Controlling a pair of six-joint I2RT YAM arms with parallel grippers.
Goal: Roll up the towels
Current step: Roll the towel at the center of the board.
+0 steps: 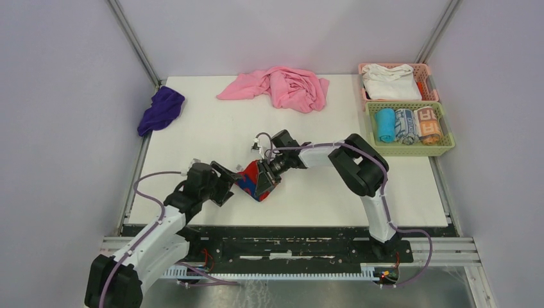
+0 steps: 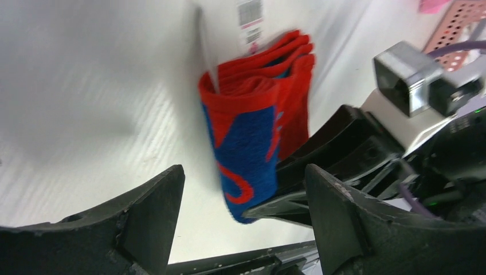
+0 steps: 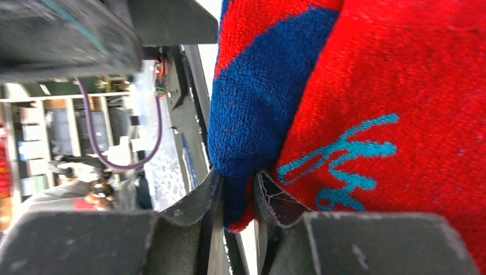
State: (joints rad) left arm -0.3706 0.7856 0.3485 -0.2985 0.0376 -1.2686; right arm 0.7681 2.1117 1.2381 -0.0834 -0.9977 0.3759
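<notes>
While the right gripper [image 3: 238, 189] pinches a lower edge of the red towel [image 1: 258, 181] between nearly closed jaws, the left gripper [image 2: 245, 175] stands wide open on either side of it, gripping nothing. That towel, gathered into a compact layered bundle with its white tag [image 2: 250, 20] sticking out, sits just toward 6 o'clock from the middle of the table [image 1: 192, 141]. Whether it rests on the surface or hangs clear I cannot tell. I judge the task half done at best, because the purple towel [image 1: 160, 109] lies crumpled at 10 o'clock, right at the table's left edge. Bare surface stretches toward 3 and 9 o'clock, while the pink cloth [image 1: 282, 86] at 12 and the green basket [image 1: 410, 153] at 2 o'clock hem the far side.
</notes>
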